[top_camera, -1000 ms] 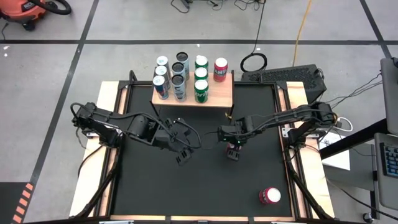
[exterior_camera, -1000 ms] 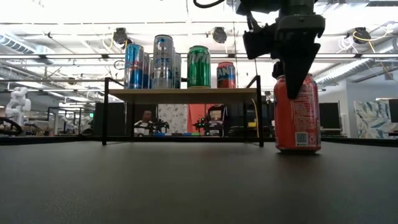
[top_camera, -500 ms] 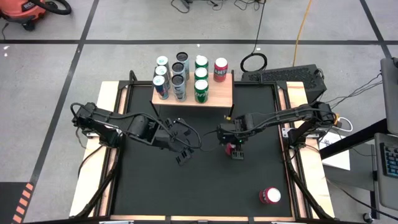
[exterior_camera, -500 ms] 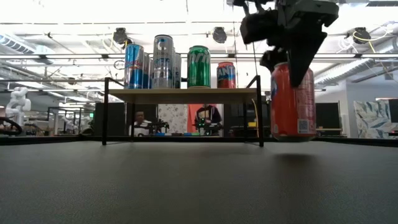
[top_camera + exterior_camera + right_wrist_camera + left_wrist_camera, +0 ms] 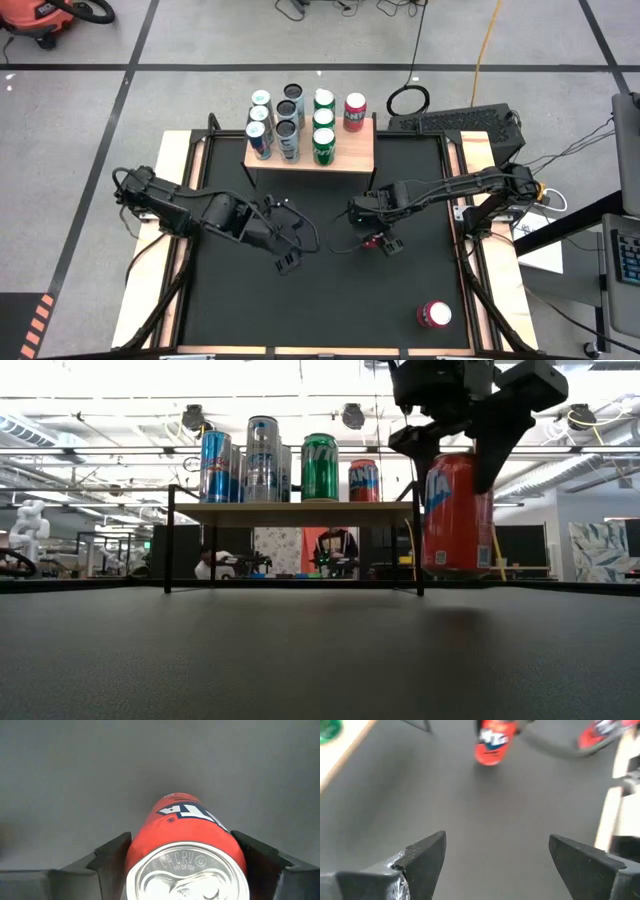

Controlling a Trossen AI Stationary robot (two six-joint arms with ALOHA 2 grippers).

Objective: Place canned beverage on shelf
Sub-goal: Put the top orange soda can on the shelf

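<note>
Matte black tabletop [image 5: 320,300], grey taped floor [image 5: 100,110] around it.
Light-wood shelf [image 5: 358,150] at far edge carries cylindrical cans [image 5: 287,112]. Right gripper [image 5: 462,448] grips glossy red can [image 5: 456,512], lifted off tabletop; left gripper [image 5: 492,857] wide, empty.

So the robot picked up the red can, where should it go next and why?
Probably higher first, then toward the shelf. The right pincer holds the red can just off the table, but the can's bottom hangs below the shelf board. The far-right column has only one red can, with bare wood in front, so that looks like the likely spot.
</note>
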